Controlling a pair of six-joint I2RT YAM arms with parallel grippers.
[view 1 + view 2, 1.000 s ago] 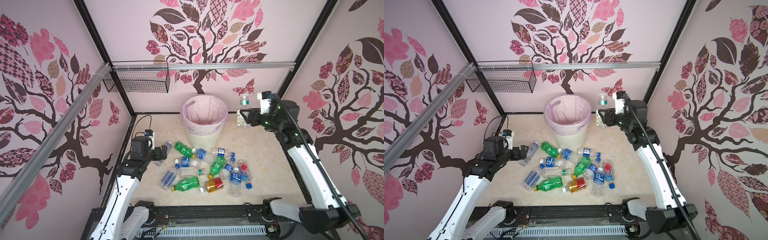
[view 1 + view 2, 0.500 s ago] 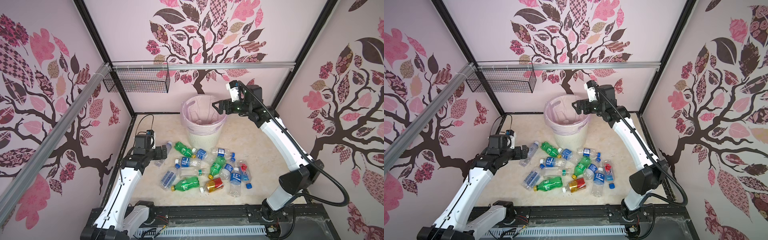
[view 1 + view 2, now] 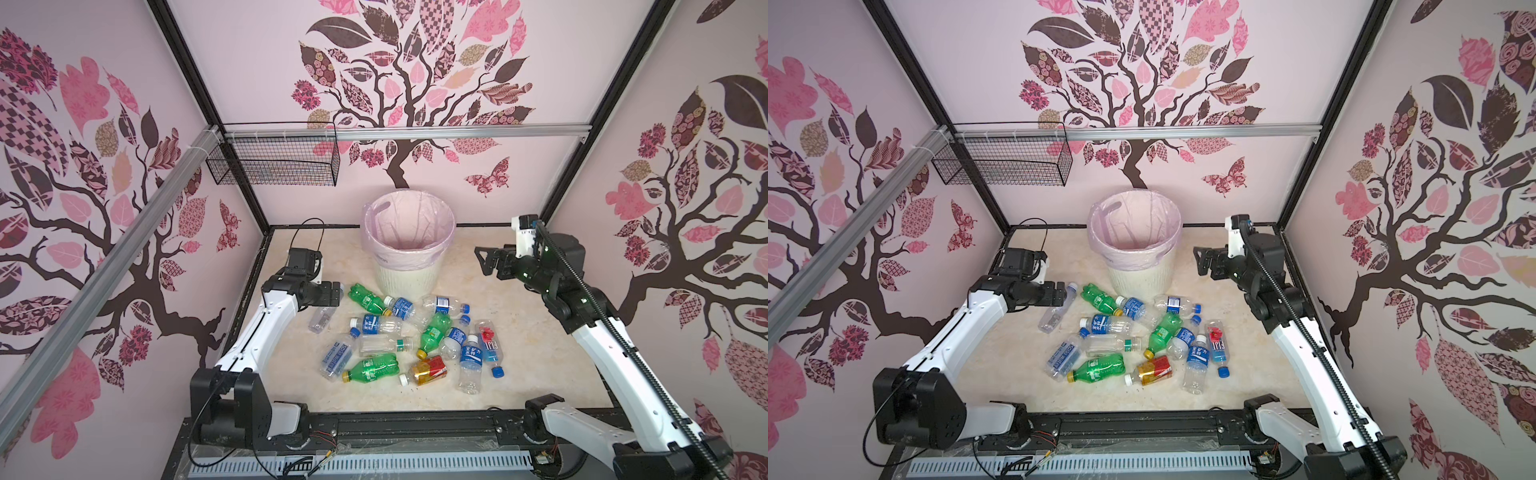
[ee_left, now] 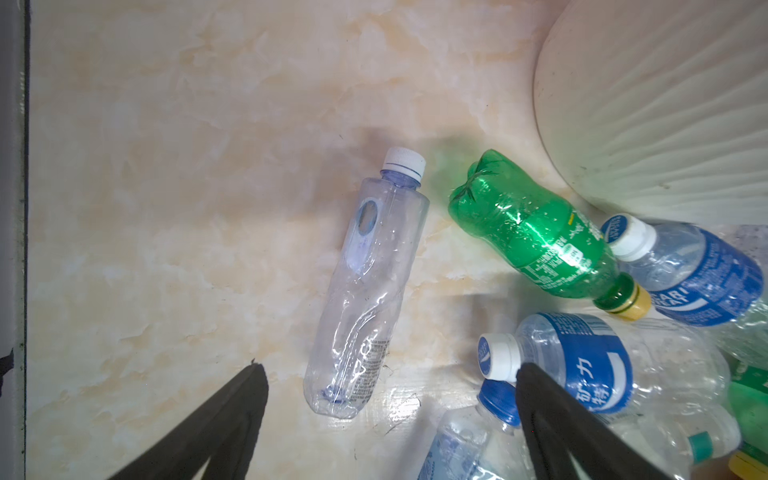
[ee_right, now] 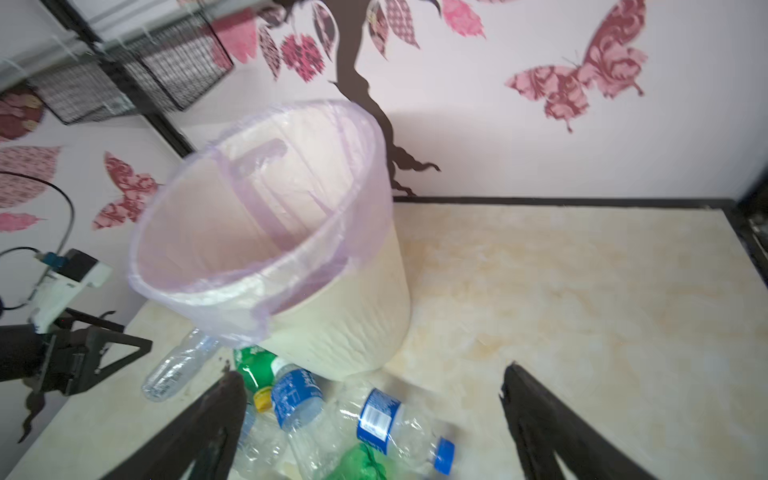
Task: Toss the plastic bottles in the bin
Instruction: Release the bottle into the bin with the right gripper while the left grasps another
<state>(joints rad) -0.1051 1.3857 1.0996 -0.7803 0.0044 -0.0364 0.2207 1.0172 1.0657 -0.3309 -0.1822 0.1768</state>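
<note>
Several plastic bottles (image 3: 415,340) (image 3: 1142,336) lie in a heap on the marble floor in front of the bin (image 3: 405,278) (image 3: 1140,280), a cream ribbed basket with a pink bag. My left gripper (image 3: 337,293) (image 4: 388,369) hangs open over the heap's left edge. A clear white-capped bottle (image 4: 370,286) (image 3: 320,320) lies apart just below it, beside a green bottle (image 4: 536,245). My right gripper (image 3: 481,261) (image 5: 370,372) is open and empty, in the air to the right of the bin (image 5: 332,324), about level with its rim. Inside the bin I see only the bag.
A black wire basket (image 3: 274,166) hangs on the back wall at the left, above the floor. Black frame posts stand in the back corners. An amber bottle with a red label (image 3: 430,370) lies at the heap's front. Bare floor (image 3: 519,345) stretches to the right of the heap.
My right gripper swung over the bin with a clear bottle, opened, and has pulled back down to the right, empty. The left gripper has shifted slightly over the clear bottle.
</note>
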